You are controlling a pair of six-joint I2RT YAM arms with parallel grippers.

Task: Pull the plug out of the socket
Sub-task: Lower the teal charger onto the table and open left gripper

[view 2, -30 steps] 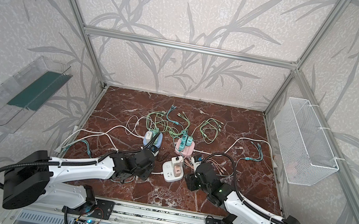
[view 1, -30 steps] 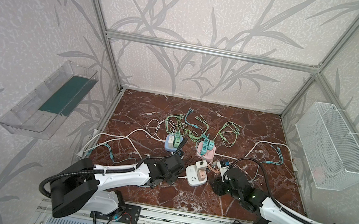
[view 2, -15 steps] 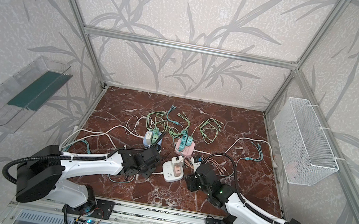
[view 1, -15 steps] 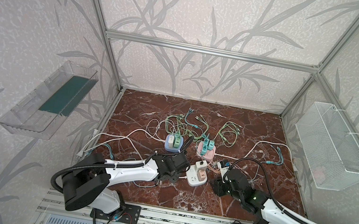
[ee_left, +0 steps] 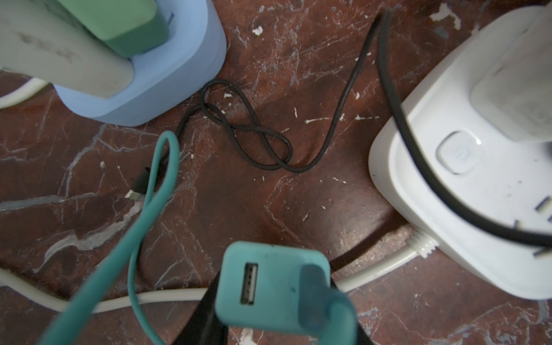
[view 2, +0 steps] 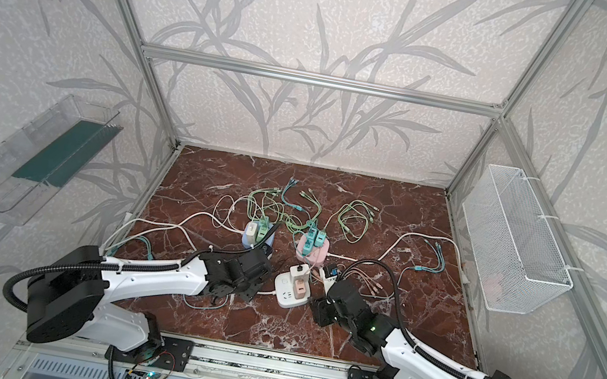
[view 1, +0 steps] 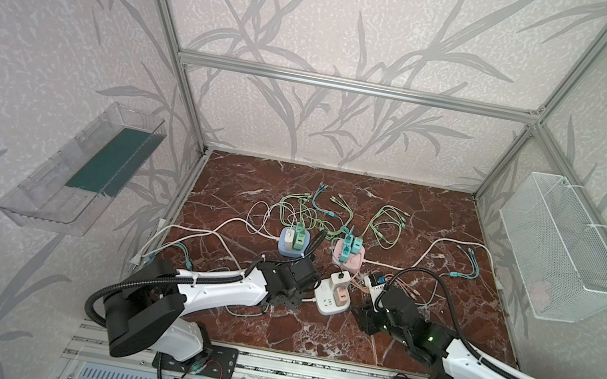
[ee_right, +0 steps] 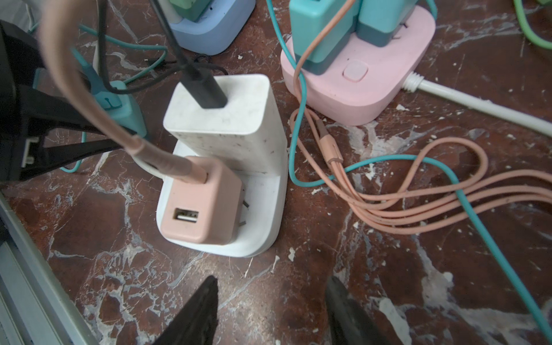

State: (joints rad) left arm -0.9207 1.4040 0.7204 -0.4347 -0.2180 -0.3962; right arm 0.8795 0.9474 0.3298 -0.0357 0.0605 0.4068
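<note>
Plugs were all about, but the teal plug (ee_left: 263,268) was in no socket. It sat pinched between the black fingers (ee_left: 209,313) of the left gripper (ee_left: 279,301), one USB port bare and a teal cable (ee_left: 148,206) in the other. It was over the white cord (ee_left: 373,270), just beside the white socket (ee_left: 478,194) and near the blue socket (ee_left: 167,74). On the white socket a pink plug (ee_right: 203,209) sat plugged in, next to a tall white charger (ee_right: 227,119) carrying a black lead (ee_right: 203,86). The right gripper (ee_right: 272,286) was just beside that socket, its fingers spread apart with nothing between them but the marble table (ee_right: 298,254). Farther off lay the pink socket (ee_right: 358,89) and a tangle of salmon cables (ee_right: 418,203).
</note>
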